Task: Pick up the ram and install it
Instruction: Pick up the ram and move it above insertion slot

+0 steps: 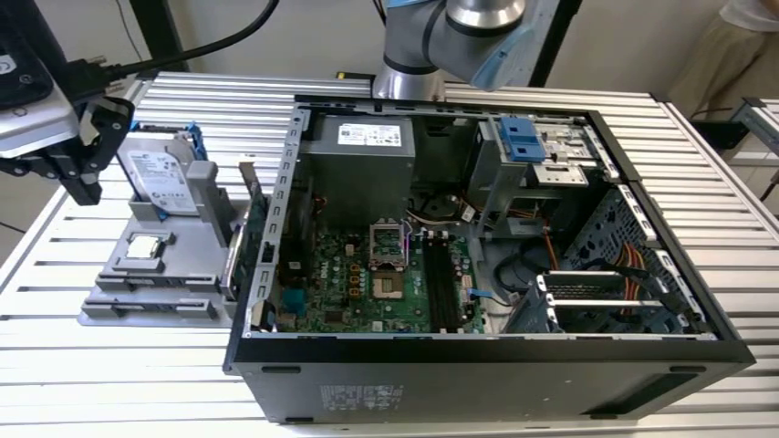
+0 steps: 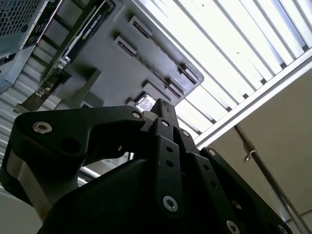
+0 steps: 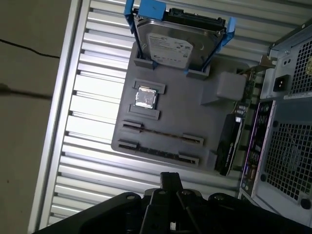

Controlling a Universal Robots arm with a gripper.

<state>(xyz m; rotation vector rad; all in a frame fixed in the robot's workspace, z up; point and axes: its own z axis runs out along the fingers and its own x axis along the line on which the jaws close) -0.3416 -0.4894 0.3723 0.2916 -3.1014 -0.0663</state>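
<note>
First wrist view: the ram point(image 3: 161, 135) stands on edge in the slotted holders of the grey tray point(image 3: 195, 112). It is at the end of the tray away from the hard drive point(image 3: 170, 46), with the CPU chip point(image 3: 146, 97) between them. The gripper point(image 3: 170, 178) hangs in the air near the tray, clear of the ram. It is closed. The open computer case point(image 1: 487, 365) sits just beside the tray.
</note>
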